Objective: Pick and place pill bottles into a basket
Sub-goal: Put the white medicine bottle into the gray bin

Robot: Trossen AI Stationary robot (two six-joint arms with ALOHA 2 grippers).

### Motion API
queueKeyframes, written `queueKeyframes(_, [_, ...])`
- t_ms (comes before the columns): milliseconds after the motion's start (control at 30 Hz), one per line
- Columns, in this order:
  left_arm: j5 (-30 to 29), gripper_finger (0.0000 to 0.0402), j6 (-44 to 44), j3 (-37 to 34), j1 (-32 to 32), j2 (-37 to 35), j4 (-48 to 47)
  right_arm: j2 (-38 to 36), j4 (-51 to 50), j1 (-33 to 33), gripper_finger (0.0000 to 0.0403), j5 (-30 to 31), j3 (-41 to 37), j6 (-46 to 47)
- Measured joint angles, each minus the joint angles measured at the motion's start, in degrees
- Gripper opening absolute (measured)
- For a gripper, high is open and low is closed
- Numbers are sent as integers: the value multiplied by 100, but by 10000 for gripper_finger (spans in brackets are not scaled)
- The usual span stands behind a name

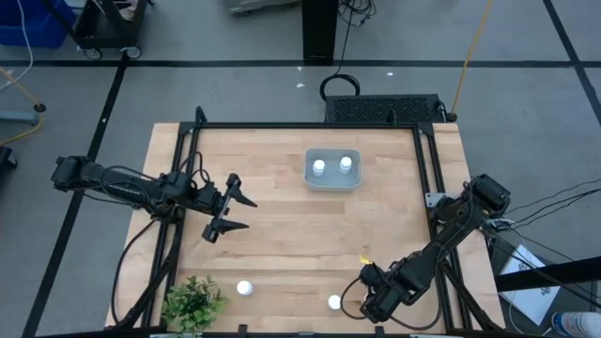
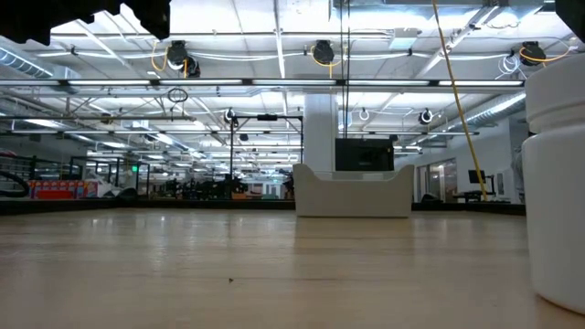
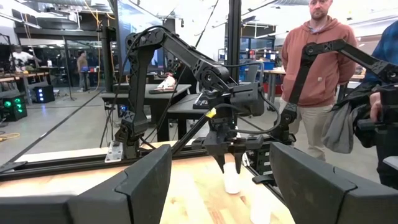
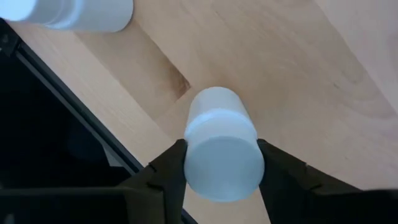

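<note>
Bottle (image 4: 221, 152): pinched between right gripper (image 4: 221, 163) fingers, table's 5 o'clock edge.
Left gripper (image 1: 235, 208): spread, hovering at 9 o'clock.
Basket (image 1: 332, 184): two bottles inside.

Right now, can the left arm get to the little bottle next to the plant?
Probably yes. The left gripper is open and hangs over bare wood, and nothing stands between it and the bottle beside the plant.

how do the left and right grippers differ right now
The left gripper has its jaws wide open and holds nothing, while the right gripper has its jaws against both sides of a pill bottle. The left gripper is over the left middle of the table; the right gripper is low by the edge nearest the plant. Both are dark and two-fingered.
</note>
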Motion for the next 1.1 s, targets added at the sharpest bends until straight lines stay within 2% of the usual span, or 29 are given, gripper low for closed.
queueKeyframes(267, [-2,273,-5,0,0,2,0,-160,-120,-2,152,303,-13,-223])
queueKeyframes(400, [-2,274,-14,0,-1,0,0,-313,-347,0,152,677,-15,-327])
queueKeyframes(767, [-36,273,-14,0,-2,2,0,-1051,-472,-1,152,2948,-15,-1222])
queueKeyframes(1100, [-160,274,7,0,-1,0,0,-1511,-489,-5,152,4700,-15,-2231])
